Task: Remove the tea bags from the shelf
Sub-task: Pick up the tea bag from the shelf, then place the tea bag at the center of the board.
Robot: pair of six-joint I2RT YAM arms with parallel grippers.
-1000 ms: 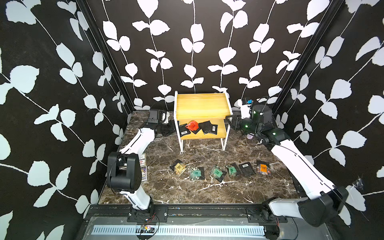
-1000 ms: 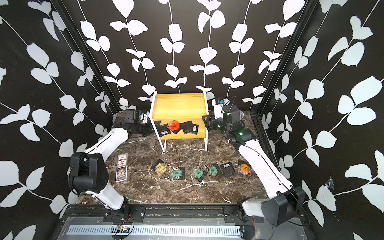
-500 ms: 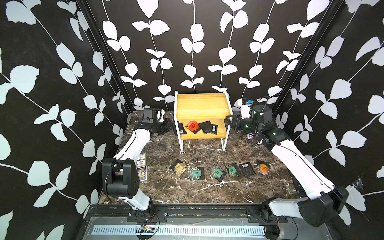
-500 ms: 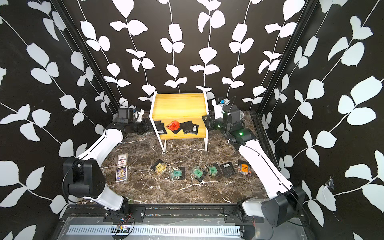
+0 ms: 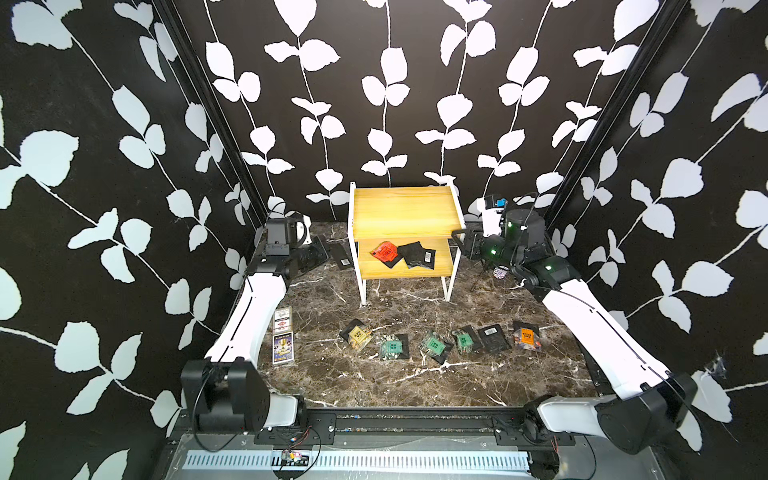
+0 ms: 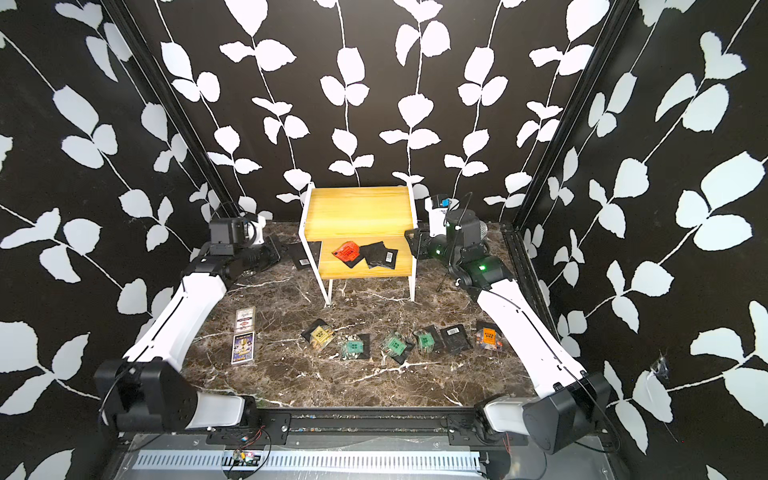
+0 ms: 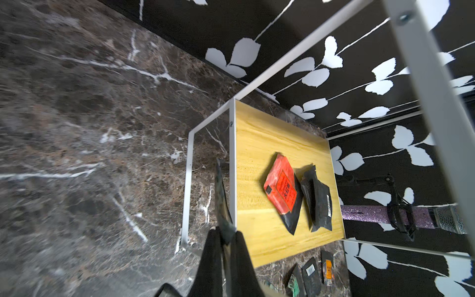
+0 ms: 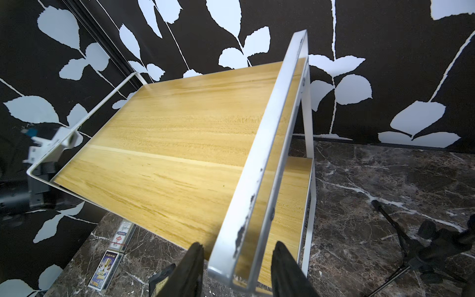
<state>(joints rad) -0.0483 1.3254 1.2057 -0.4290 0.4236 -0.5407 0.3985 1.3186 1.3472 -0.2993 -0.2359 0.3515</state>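
Pinching tea bag (image 7: pixel 221 200), left claw (image 7: pixel 226 241) outstretched beside shelf (image 7: pixel 232 154)

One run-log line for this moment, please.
left tool: shut on flat black tea-bag sachet, beside yellow-board white-frame shelf | right tool: open astride shelf frame | lower board: holds red-labelled sachet, black sachets

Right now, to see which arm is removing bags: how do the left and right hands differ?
The left hand is shut on a black tea bag; the right hand holds no bag. The left hand is beside the lower tier of the shelf; the right hand is at the upper tier, jaws apart astride the white frame. Both have black fingers.
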